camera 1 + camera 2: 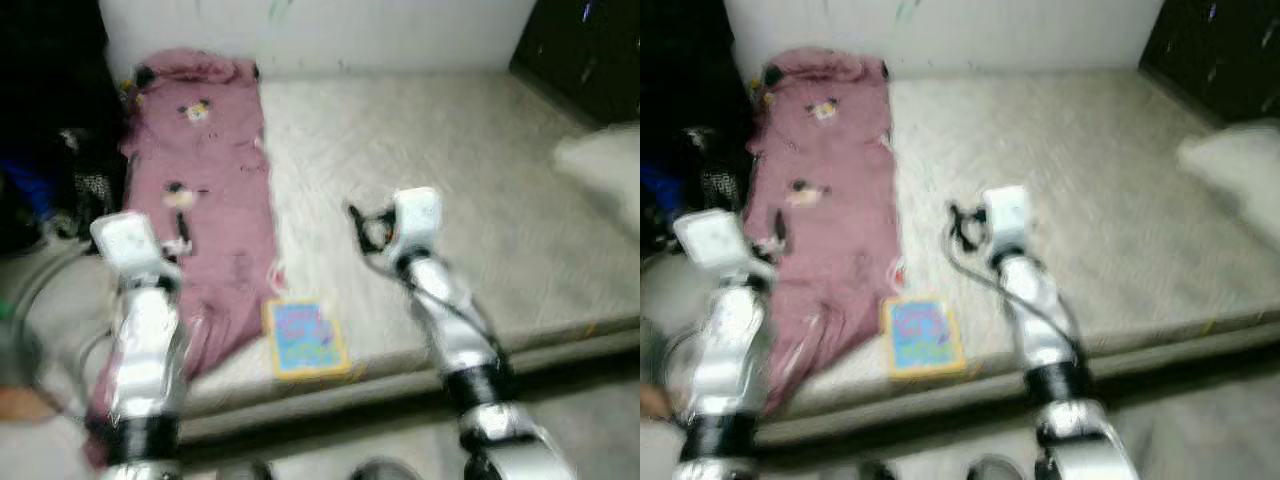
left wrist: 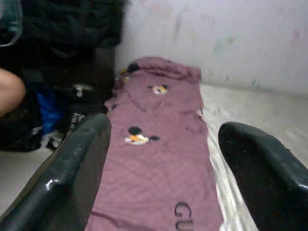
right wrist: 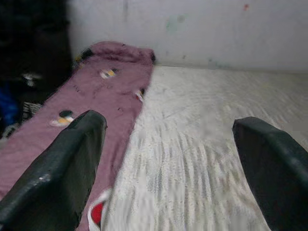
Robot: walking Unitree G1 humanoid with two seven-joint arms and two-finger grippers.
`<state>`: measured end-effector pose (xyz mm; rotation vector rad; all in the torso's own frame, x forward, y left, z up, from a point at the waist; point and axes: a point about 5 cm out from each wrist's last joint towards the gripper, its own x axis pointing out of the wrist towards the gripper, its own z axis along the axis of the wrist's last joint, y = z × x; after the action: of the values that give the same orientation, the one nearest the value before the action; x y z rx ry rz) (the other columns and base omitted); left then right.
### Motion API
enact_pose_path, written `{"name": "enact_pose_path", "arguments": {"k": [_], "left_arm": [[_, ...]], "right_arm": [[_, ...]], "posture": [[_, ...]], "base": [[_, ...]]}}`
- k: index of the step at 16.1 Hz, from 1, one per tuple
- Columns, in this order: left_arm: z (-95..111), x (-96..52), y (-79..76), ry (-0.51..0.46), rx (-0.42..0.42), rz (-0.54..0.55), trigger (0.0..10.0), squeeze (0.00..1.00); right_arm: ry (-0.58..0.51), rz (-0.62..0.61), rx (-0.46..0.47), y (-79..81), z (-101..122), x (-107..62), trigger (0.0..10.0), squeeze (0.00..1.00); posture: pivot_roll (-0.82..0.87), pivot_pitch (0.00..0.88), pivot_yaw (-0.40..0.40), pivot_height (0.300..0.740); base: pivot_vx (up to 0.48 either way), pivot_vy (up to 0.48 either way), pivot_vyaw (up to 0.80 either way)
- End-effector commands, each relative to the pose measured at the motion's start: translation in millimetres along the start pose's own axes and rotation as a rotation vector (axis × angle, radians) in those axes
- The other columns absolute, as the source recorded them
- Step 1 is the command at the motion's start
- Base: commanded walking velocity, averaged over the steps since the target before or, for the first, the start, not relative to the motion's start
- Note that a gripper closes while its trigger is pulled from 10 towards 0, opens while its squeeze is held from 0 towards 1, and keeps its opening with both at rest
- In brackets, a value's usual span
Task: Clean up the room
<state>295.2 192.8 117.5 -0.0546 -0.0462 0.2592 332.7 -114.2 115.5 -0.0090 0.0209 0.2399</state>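
Left gripper [image 1: 183,238]: spread wide over the pink blanket [image 1: 205,190], holding nothing.
Right gripper [image 1: 362,228]: spread wide above the bare mattress [image 1: 450,160], holding nothing.
Task things: blanket stretched along the mattress's left side up to the wall; colourful book [image 1: 303,338] at the near edge, just beside the blanket's hem.
Risk: dragging the blanket likely nudges the book off the edge.
Risk: blur makes aim unsure.
Open room: wide bare mattress to the right.
Tight side: dark clutter [image 1: 45,190] at left.
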Motion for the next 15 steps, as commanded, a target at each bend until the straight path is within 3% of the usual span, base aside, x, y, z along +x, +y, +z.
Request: {"name": "enact_pose_path", "arguments": {"k": [1, 3, 8, 10, 15], "left_arm": [[4, 1.1, 6.3, -0.002, 0.026, 0.019, 10.0, 0.00], [3, -5.7, 15.4, -0.019, -0.022, -0.019, 10.0, 0.00], [-10, -18.1, 29.5, 0.036, 0.054, 0.070, 10.0, 0.00], [-10, -19.6, 25.1, 0.030, 0.021, -0.028, 10.0, 0.00], [-18, -38.5, 28.1, 0.080, -0.009, -0.079, 10.0, 0.00]], "right_arm": [[-0.033, -0.013, 0.012, -1.9, 9, 1.1, 10.0, 0.00], [-0.039, -0.025, 0.002, -5.5, 11, 2.0, 10.0, 0.00], [-0.017, -0.084, 0.095, -13.3, 1, -11.9, 10.0, 0.00], [-0.002, -0.116, 0.102, -12.1, -3, -20.9, 10.0, 0.00], [-0.020, -0.213, 0.086, -27.4, 2, -45.2, 10.0, 0.00]], "posture": [[-0.11, 0.000, -0.011, 0.740], [-0.09, 0.000, -0.029, 0.740], [-0.08, 0.000, -0.035, 0.740], [-0.09, 0.000, -0.031, 0.740], [-0.10, 0.000, -0.001, 0.740]], "base": [[0.000, 0.000, 0.00], [0.000, 0.000, 0.00], [0.000, 0.000, 0.00], [0.000, 0.000, 0.00], [0.000, 0.000, 0.00]]}}
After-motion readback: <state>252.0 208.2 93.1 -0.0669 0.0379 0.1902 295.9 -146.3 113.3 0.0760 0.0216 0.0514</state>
